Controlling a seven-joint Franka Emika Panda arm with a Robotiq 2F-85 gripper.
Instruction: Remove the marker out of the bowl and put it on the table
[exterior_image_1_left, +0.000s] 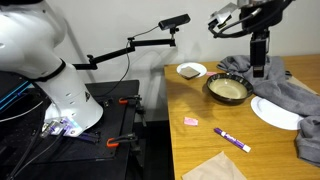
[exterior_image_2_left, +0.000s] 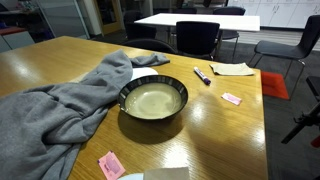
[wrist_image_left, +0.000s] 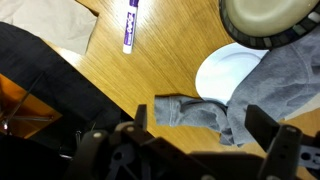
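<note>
A light-brown wooden table fills the scene. A crumpled grey cloth sprawls over it, touching the dark-rimmed bowl. The bowl's pale yellowish inside is bare. Just beside it lies a flat white plate, partly under the cloth. A smaller white plate holds something dark, too small to tell. The marker lies flat on the wood, well apart from the bowl; it is slim and purple with a white section. The gripper hangs above the cloth, its fingers spread wide and holding nothing.
</note>
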